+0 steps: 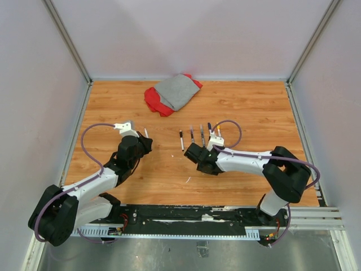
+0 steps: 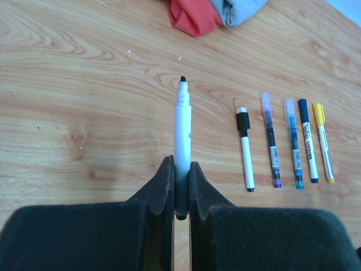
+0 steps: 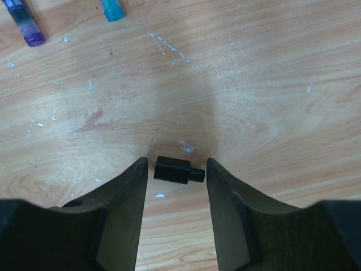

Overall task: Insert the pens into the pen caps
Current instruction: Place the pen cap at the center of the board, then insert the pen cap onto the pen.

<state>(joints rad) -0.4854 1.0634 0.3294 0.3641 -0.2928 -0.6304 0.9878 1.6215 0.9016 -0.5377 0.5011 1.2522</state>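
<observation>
**A bare-tipped pen is gripped in one hand; a loose cap lies between the parted fingers of the other.**

The white pen [image 2: 182, 124] is clamped low on its barrel by the left hand [image 2: 180, 165], at the centre of the left wrist frame, with its dark tip pointing up the frame. A row of other pens [image 2: 293, 144] lies on the surface [image 2: 84, 84] at the right. In the lower centre of the right wrist frame, the black cap [image 3: 174, 169] lies on its side between the spread fingers of the right hand [image 3: 175, 162], and a gap is seen at each end. The cap is judged light, stiff and smooth, likely to roll or squirt out if pinched. A hold across its wider body is advised, with the mouth left free. Which end is open cannot be told.
</observation>
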